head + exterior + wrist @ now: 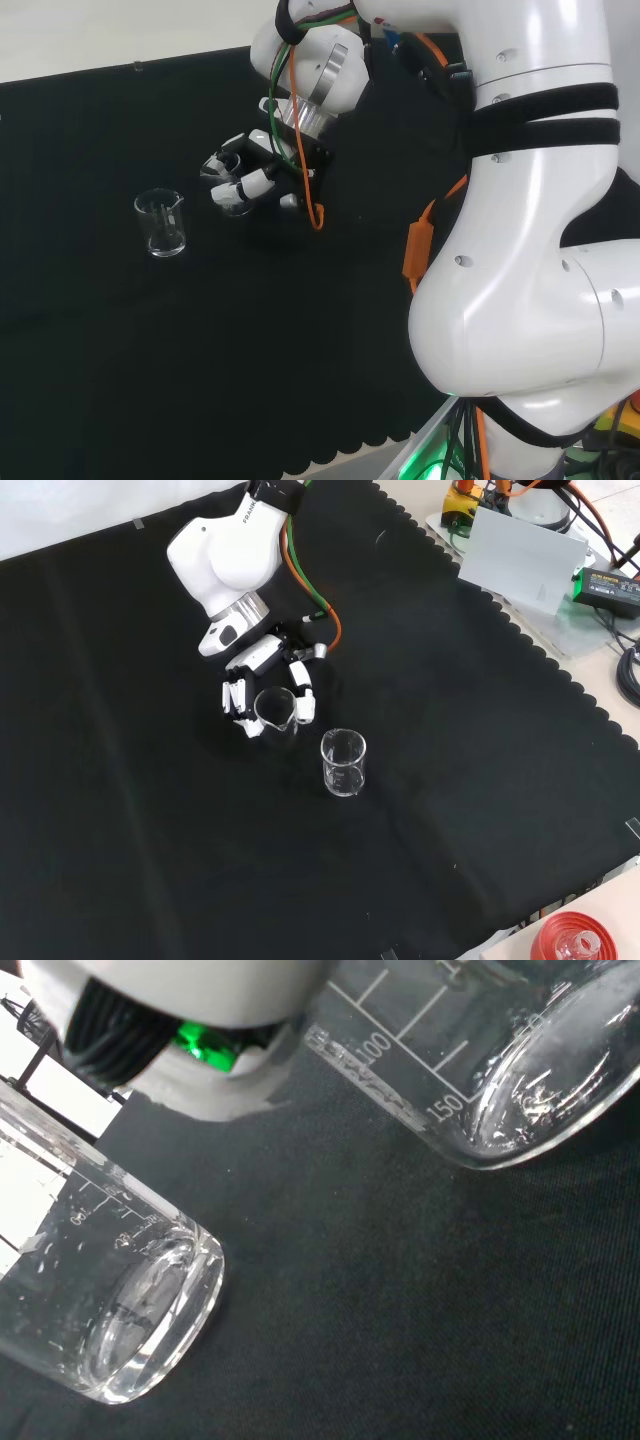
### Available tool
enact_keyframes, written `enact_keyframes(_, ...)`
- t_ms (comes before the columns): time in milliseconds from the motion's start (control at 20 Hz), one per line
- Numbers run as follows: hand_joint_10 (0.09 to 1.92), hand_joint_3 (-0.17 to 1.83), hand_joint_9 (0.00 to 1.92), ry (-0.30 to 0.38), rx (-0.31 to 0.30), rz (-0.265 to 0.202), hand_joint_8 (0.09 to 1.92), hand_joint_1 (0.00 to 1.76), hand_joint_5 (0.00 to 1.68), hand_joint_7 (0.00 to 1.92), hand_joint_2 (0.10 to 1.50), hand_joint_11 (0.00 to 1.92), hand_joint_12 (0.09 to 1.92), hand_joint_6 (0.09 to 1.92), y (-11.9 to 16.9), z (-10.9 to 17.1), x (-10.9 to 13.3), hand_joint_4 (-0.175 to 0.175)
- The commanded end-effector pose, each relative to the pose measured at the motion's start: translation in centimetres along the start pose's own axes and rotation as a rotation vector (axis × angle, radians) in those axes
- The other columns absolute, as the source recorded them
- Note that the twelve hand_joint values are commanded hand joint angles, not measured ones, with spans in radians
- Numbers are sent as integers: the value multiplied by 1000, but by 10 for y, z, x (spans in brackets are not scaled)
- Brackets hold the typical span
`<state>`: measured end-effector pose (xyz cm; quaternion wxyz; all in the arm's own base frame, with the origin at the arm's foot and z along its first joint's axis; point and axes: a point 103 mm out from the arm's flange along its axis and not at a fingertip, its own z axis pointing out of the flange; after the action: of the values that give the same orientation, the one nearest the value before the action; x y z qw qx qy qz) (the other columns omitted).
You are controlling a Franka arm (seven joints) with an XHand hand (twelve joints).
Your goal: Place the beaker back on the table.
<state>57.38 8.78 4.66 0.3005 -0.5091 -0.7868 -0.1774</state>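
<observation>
My hand (256, 184) reaches down from the arm, and its fingers and thumb curl round a small clear glass beaker (231, 193). In the front view that beaker (275, 711) stands upright between the fingers (304, 696) of my hand (262, 657), low at the black cloth; whether its base touches the cloth I cannot tell. A second clear beaker (343, 763) stands free on the cloth close by, seen to the left in the head view (163, 223). The wrist view holds two glass beakers: one with printed marks (500, 1070) and another (110, 1300).
In the front view, a grey box (522, 558) and cables lie past the cloth's scalloped edge at the upper right. A red ribbed ring (570, 943) sits at the lower right corner. The white arm links (530, 200) take up the head view's right.
</observation>
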Motion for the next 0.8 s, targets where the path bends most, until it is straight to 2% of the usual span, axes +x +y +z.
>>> enact_keyframes(50,171,532,1286,-9,-1,0,87,1151,1389,1446,686,795,1087,399,-4,-4,-1,153)
enact_keyframes(250,159,489,1276,-10,7,-16,87,1157,1358,1432,719,769,1104,442,-6,-6,-1,89)
enact_keyframes(300,155,482,1264,-10,10,-23,87,1153,1333,1421,731,746,1119,488,-7,-8,0,84)
enact_keyframes(350,153,482,1250,-5,13,-27,87,1145,1305,1408,739,720,1135,539,-8,-9,0,93)
enact_keyframes(500,154,517,1212,-2,1,-33,87,1124,1272,1372,727,657,1174,609,-11,-12,0,159)
enact_keyframes(600,156,527,1203,0,-3,-34,87,1120,1270,1362,721,643,1181,617,-11,-13,1,172)
enact_keyframes(800,169,521,1181,8,3,-40,87,1120,1289,1335,716,618,1198,577,-12,-12,2,175)
